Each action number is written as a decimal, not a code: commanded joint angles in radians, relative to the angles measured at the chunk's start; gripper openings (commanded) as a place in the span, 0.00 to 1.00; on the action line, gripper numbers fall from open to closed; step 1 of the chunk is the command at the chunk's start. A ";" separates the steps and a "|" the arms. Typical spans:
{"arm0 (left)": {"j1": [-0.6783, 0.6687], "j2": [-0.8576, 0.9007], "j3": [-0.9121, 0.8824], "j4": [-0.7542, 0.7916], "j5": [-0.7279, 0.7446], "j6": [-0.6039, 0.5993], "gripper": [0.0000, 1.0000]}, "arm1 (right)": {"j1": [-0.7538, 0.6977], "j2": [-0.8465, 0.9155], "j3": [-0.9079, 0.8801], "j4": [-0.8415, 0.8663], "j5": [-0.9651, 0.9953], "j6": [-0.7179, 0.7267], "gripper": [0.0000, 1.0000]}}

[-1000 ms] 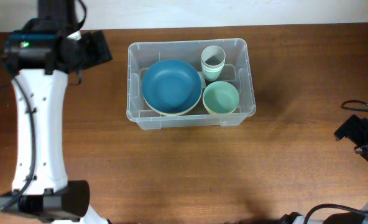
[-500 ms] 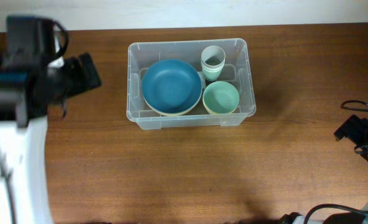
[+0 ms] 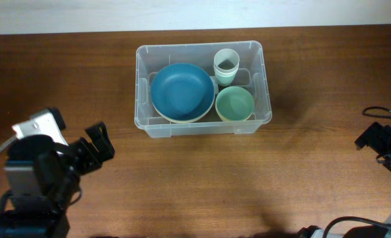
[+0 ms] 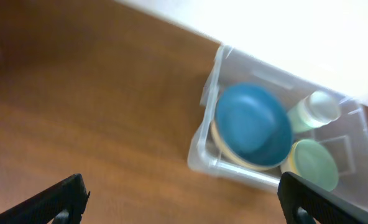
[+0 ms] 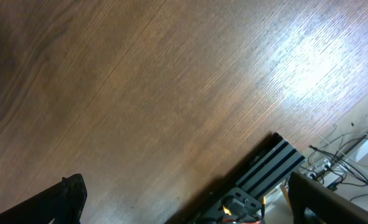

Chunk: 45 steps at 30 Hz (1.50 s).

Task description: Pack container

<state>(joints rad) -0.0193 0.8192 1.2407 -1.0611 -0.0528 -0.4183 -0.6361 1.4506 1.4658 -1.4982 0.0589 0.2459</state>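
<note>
The container (image 3: 141, 86), a large clear bin, stands at the back middle of the table. Inside it a blue bowl (image 3: 182, 91) with a cream outside rests on the bottom, with a green bowl (image 3: 234, 104) and a pale green cup (image 3: 226, 66) to its right. My left gripper (image 3: 102, 147) is open and empty over bare wood at the front left, well apart from the bin. In the left wrist view it (image 4: 184, 202) looks at the container (image 4: 207, 155) and the blue bowl (image 4: 252, 124), somewhat blurred. My right gripper (image 3: 374, 137) is open and empty at the table's right edge.
The right wrist view shows my right gripper (image 5: 190, 199) over wood near the table edge. A black aluminium rail (image 5: 271, 165) and loose cables (image 5: 339, 149) lie beyond it. A white wall runs along the back of the table.
My left arm has swung from the back left, beside the container, down to the front left of the table. The right arm and the bin's contents have not moved.
</note>
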 commanded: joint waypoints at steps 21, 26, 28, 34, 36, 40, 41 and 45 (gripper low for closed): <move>0.000 0.011 -0.111 -0.061 0.021 0.068 1.00 | -0.006 0.001 -0.003 0.000 -0.002 -0.002 0.99; 0.000 0.011 -0.184 0.102 0.094 0.291 1.00 | -0.006 0.001 -0.003 0.000 -0.002 -0.003 0.99; 0.000 0.011 -0.235 0.202 0.136 0.378 1.00 | -0.006 0.001 -0.003 0.000 -0.002 -0.003 0.99; 0.000 -0.014 -0.453 0.549 0.195 0.496 1.00 | -0.006 0.001 -0.003 0.000 -0.002 -0.002 0.99; 0.000 -0.046 -0.537 0.665 0.201 0.495 1.00 | -0.006 0.001 -0.003 0.000 -0.002 -0.003 0.99; 0.000 -0.135 -0.708 0.924 0.247 0.495 1.00 | -0.006 0.001 -0.003 0.000 -0.002 -0.003 0.99; 0.000 -0.159 -0.740 0.974 0.249 0.495 1.00 | -0.006 0.001 -0.003 0.000 -0.002 -0.003 0.99; 0.000 -0.276 -0.855 1.122 0.248 0.496 1.00 | -0.006 0.001 -0.003 0.000 -0.002 -0.003 0.99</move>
<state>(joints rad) -0.0193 0.5995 0.4297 0.0299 0.1692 0.0551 -0.6361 1.4506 1.4654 -1.4986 0.0593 0.2462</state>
